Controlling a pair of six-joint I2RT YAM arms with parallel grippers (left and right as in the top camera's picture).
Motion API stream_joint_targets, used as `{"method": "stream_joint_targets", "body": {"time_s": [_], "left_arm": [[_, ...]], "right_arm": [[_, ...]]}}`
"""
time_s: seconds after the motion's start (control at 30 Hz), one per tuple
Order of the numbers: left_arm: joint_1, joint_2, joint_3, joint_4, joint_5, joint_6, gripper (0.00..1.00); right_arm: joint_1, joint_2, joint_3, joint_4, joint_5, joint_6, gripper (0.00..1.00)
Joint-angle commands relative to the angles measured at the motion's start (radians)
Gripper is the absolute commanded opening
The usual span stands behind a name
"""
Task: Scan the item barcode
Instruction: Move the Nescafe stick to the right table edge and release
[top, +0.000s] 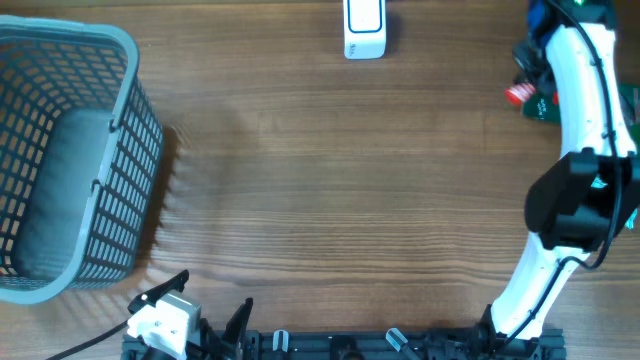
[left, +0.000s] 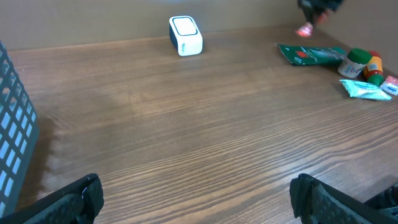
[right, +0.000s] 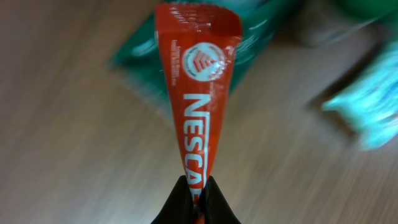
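A brown wooden table (top: 330, 180) fills every view. A grey mesh basket (top: 140, 170) takes up the left edge of the overhead frame. The white right arm (top: 585, 90) curves up the right side of that frame into its upper right corner. Along the bottom of the left wrist view, the left gripper (left: 199, 194) has its black jaws spread wide with nothing between them. A white scanner (top: 364, 28) sits at the top centre of the overhead frame, well apart from both grippers. In the upper right of the left wrist view, a green packet (left: 311, 55), a green-lidded jar (left: 353, 62) and a pale blue packet (left: 367, 90) lie close together. The right gripper (right: 198, 194) is pinched tight on the lower end of a red Nescafé sachet (right: 198, 93), which runs up the middle of the right wrist frame in front of the blurred green packet.
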Motion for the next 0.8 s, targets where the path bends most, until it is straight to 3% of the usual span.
{"method": "stream_joint_targets", "body": {"time_s": [0.0, 0.1, 0.2, 0.23, 0.27, 0.3, 0.33, 0.53, 0.67, 0.77], "left_arm": [[-0.002, -0.007, -0.001, 0.000, 0.009, -0.009, 1.00], [-0.002, -0.007, -0.001, 0.000, 0.009, -0.009, 1.00], [-0.002, -0.007, -0.001, 0.000, 0.009, -0.009, 1.00], [-0.002, -0.007, -0.001, 0.000, 0.009, -0.009, 1.00], [-0.002, -0.007, -0.001, 0.000, 0.009, -0.009, 1.00], [-0.002, -0.007, -0.001, 0.000, 0.009, -0.009, 1.00], [-0.002, -0.007, -0.001, 0.000, 0.009, -0.009, 1.00], [-0.002, -0.007, -0.001, 0.000, 0.009, -0.009, 1.00], [-0.002, -0.007, -0.001, 0.000, 0.009, -0.009, 1.00], [-0.002, -0.007, -0.001, 0.000, 0.009, -0.009, 1.00]], "right_arm": [[-0.090, 0.032, -0.172, 0.118, 0.160, -0.126, 0.05], [-0.159, 0.032, -0.309, 0.274, 0.069, -0.305, 0.06], [-0.211, 0.032, -0.340, 0.270, 0.065, -0.314, 0.07], [-0.223, 0.027, -0.332, 0.255, 0.065, -0.314, 0.25], [-0.235, 0.021, -0.310, 0.227, 0.056, -0.315, 0.69], [-0.243, 0.013, -0.278, 0.188, 0.023, -0.319, 0.95], [-0.246, 0.005, -0.235, 0.138, -0.023, -0.321, 1.00], [-0.208, -0.104, -0.036, -0.054, -0.218, -0.328, 1.00], [-0.146, -0.261, -0.030, -0.062, -0.400, -0.427, 1.00], [-0.089, -0.392, -0.030, -0.096, -0.496, -0.425, 0.99]]}}
